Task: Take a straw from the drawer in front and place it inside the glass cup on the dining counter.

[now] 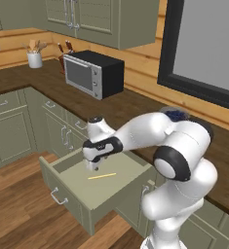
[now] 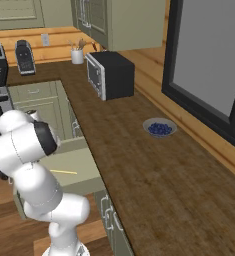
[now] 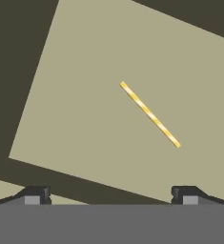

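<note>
The sage-green drawer [image 1: 67, 192] stands pulled open below the kitchen worktop. On its pale floor [image 3: 85, 109] lies the thin yellow straw [image 1: 102, 176], flat and slanted, also seen as straw [image 3: 150, 115] and straw [image 2: 64, 172]. My gripper [image 1: 92, 167] hangs over the drawer, a little to the left of the straw and above it, pointing down. Its fingertips [image 3: 37, 194] stand far apart with nothing between them, so it is open. The straw lies free, untouched. The glass cup and the dining counter are out of view.
A black and silver microwave [image 1: 92, 73] sits on the dark wood worktop [image 2: 154, 170]. A bowl of blueberries [image 2: 160, 128] rests near the wall. A white utensil holder [image 1: 34, 59] stands in the far corner. The drawer's silver handle [image 1: 58, 197] faces the wood floor.
</note>
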